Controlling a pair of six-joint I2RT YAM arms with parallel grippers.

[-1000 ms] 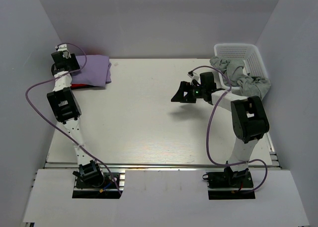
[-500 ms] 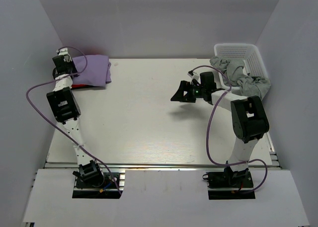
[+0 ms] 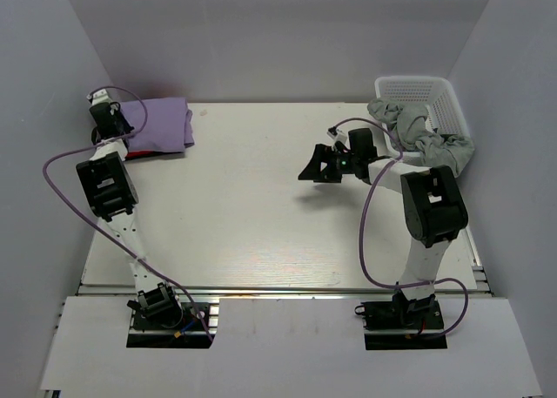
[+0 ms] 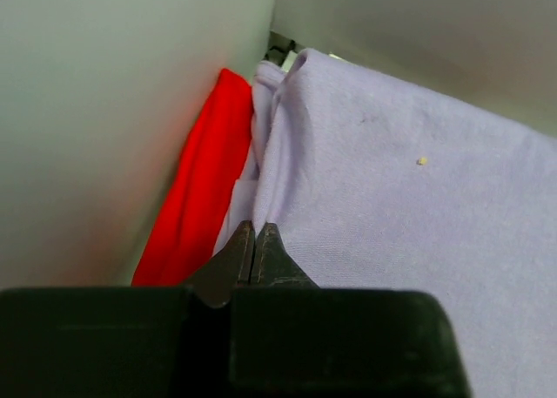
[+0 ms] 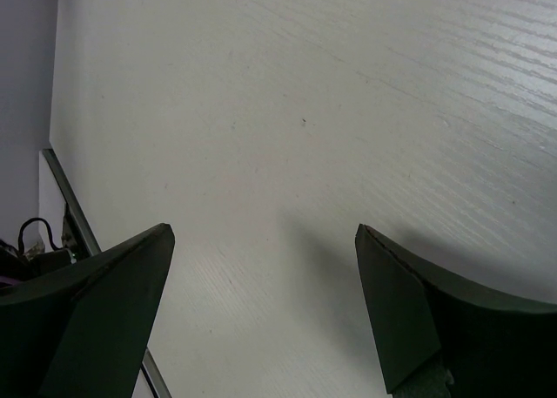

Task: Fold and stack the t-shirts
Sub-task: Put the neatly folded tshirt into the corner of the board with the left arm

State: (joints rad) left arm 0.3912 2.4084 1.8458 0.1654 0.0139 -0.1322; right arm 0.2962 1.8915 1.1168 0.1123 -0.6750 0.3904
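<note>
Stacking looks complete: lavender t-shirt lies on red t-shirt. Left gripper jaws are together at its edge, right gripper jaws apart. Next, keep pulling the lavender t-shirt left, then release it.

Light is soft and even. The right gripper casts a faint shadow on the table, lower centre
</note>
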